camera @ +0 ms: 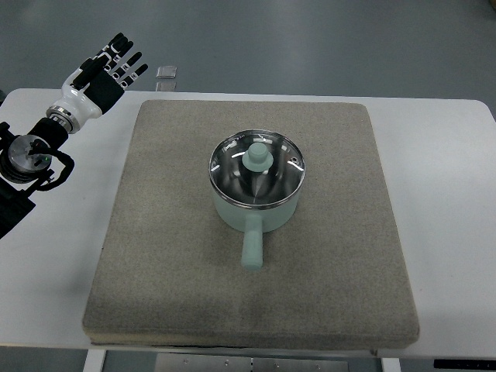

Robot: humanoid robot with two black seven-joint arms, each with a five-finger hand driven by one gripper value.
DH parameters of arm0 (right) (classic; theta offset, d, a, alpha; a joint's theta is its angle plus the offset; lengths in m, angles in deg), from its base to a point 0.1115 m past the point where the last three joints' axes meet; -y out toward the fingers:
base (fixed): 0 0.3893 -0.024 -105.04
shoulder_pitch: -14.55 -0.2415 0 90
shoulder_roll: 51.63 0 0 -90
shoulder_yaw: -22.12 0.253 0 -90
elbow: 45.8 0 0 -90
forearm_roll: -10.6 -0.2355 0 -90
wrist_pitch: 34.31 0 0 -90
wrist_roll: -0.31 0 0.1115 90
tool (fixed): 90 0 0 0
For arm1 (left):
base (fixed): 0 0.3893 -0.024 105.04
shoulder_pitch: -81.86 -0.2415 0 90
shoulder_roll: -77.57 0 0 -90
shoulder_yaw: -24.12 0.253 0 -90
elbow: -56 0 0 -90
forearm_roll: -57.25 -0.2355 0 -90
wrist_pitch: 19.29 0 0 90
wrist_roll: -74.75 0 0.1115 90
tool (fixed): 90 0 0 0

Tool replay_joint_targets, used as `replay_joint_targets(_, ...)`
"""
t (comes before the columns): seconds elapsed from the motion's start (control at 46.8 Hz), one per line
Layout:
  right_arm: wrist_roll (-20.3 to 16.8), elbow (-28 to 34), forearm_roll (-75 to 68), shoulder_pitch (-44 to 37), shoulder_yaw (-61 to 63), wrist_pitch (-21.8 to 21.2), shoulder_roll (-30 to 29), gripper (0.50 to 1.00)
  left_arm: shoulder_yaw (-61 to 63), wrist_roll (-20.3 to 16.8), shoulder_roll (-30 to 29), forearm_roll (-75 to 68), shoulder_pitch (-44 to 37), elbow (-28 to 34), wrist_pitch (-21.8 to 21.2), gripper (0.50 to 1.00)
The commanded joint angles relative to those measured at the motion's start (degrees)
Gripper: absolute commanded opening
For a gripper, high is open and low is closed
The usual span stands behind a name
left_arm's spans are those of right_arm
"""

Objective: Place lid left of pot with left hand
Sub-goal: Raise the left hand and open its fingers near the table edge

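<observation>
The pot (256,203) is pale mint green, as is the knob of its clear, silver-rimmed lid (256,169). The mat (170,256) is speckled grey-beige (a felt-like fleck), the counter (449,194) white. The left robot hand (112,68) is black and white.

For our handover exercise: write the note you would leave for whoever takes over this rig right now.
Left hand: fingers spread, holding nothing, raised over the table's far left corner, well away from the pot.
Right hand: out of view.
Pot: middle of the grey mat, handle pointing toward the robot.
Lid: on the pot.
Done: nothing yet.
Left: grasp the lid's knob, lift, set it on the mat left of the pot.
</observation>
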Motion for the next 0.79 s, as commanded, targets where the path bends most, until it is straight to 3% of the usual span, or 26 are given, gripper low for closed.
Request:
replay_joint_targets(0.0,0.00,0.00,0.00,-0.01,0.00,0.02,0.00,0.921,0.00,0.00,-0.01,0.00,0.00,0.05,0.00,0.996)
replay_joint_targets(0.235,0.00,0.00,0.00,-0.01,0.00,0.02,0.00,0.921,-0.09,-0.08,0.08,0.09,0.26,-0.04,-1.14,0.996)
replay_joint_targets(0.384,0.00,0.00,0.00,-0.01,0.00,0.02,0.00,0.921,0.00,-0.08,0.00,0.09,0.44,-1.01,-8.00,0.996)
replay_joint_targets(0.598,0.00,0.00,0.00,-0.01,0.00,0.02,0.00,0.921,0.09,-0.08,-0.80,-1.40,0.61,-1.62,-6.60,0.996)
replay_joint_targets(0.769,0.00,0.00,0.00,0.08,0.00,0.02,0.00,0.921,0.00,-0.70,-2.20,-12.37,1.05,-1.62,-5.28,0.996)
